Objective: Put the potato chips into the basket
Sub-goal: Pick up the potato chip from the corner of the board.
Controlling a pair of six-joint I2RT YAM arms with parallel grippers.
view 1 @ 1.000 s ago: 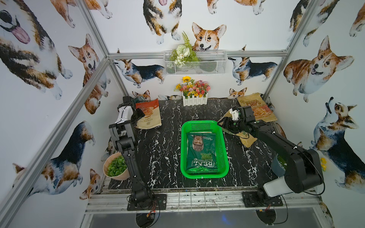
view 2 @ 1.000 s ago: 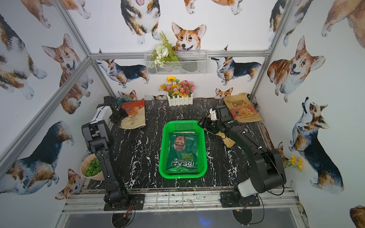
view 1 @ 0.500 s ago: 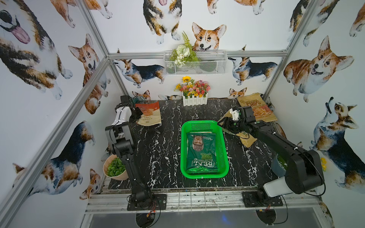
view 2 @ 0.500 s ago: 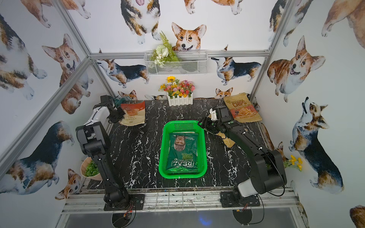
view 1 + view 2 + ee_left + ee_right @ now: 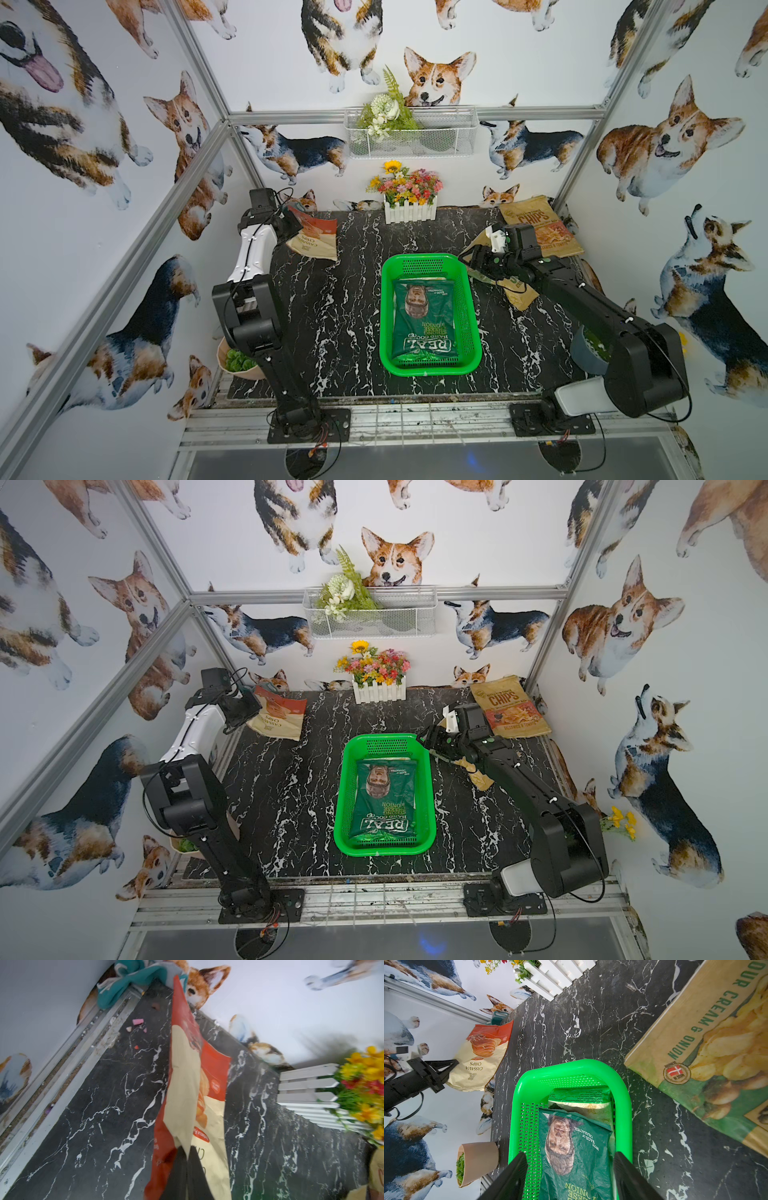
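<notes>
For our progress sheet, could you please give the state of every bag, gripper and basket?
Left gripper, shut on cream-red bag.
Right gripper, open, empty.
Cream-red bag, pinched, tilted up.
Dark green bag, in basket, topmost.
White-green bag, in basket, underneath.
Red-lettered tan bag, on table.
Green-lettered tan bag, on table.
Basket, holds two bags.

From here, the counter (image 5: 332,316) lies open between the cassava chips bag (image 5: 318,243) and the green basket (image 5: 385,316); the picket-fence flower planter (image 5: 409,212) blocks the middle of the back edge.

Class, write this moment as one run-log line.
left gripper: shut on cassava bag | right gripper: open, near basket | REAL bag: in basket
</notes>
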